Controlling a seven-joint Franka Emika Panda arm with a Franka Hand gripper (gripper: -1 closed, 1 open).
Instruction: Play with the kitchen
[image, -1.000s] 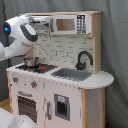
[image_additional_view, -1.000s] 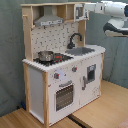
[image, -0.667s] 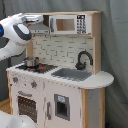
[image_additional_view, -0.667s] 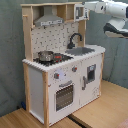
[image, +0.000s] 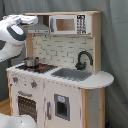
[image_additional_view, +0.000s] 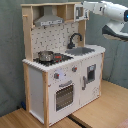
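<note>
One arm (image_additional_view: 112, 15) reaching in at the upper shelf of the kitchen (image: 60, 75), which fills the middle of both exterior views, pot (image_additional_view: 45, 55) on the hob at about 9 o'clock from the sink (image_additional_view: 85, 50). Gripper (image_additional_view: 81, 10) in the air out in front of the shelf, fingers' spread impossible to tell. Best to creep forward slowly, level with the shelf, clear of the range hood (image_additional_view: 49, 20), touching lightly without shoving the light frame.

Arm cut off by picture edges; gripper end unclear

In the first exterior view the arm (image: 14, 35) runs off the left edge and its gripper end blurs against the range hood (image: 40, 27). In the second exterior view the arm (image_additional_view: 107, 12) leaves the right edge, its tip covering the kitchen (image_additional_view: 62, 75) upper shelf's right end.
</note>
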